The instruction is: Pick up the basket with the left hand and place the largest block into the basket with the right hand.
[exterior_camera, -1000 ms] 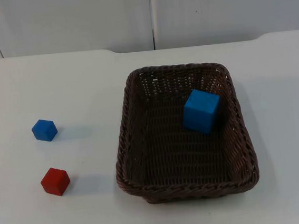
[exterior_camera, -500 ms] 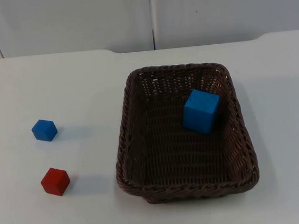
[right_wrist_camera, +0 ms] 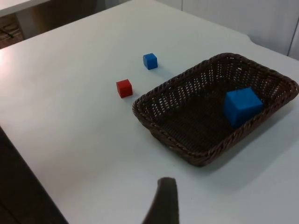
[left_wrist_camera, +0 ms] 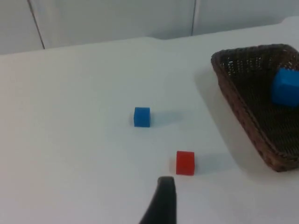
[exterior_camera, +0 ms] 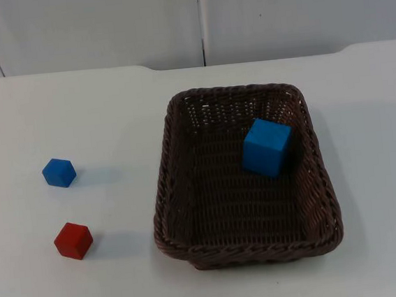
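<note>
- The largest block (exterior_camera: 266, 147), a big blue cube, lies inside the basket (exterior_camera: 166, 194), toward its far right corner, tilted against the weave.
- The basket sits flat on the tabletop (exterior_camera: 76, 118), its long axis running from the near edge toward the partition wall (exterior_camera: 88, 26).
- My left tool (left_wrist_camera: 161, 205) hangs high above the tabletop with the basket off to its right side and well apart from it; I cannot tell whether it is released or clenched.
- My right tool (right_wrist_camera: 163, 203) hangs high too, looking down on the basket from a distance; its state I cannot tell either.
- By my judgement the block step is done, and nothing is holding the basket; the left arm lies on the side of the basket's left wall.
- A small blue cube (exterior_camera: 59, 172) and a small red cube (exterior_camera: 73, 240) sit left of the basket, well apart from it. They lie between my left tool and the basket's left rim, so any low approach would have to pass over them.
</note>
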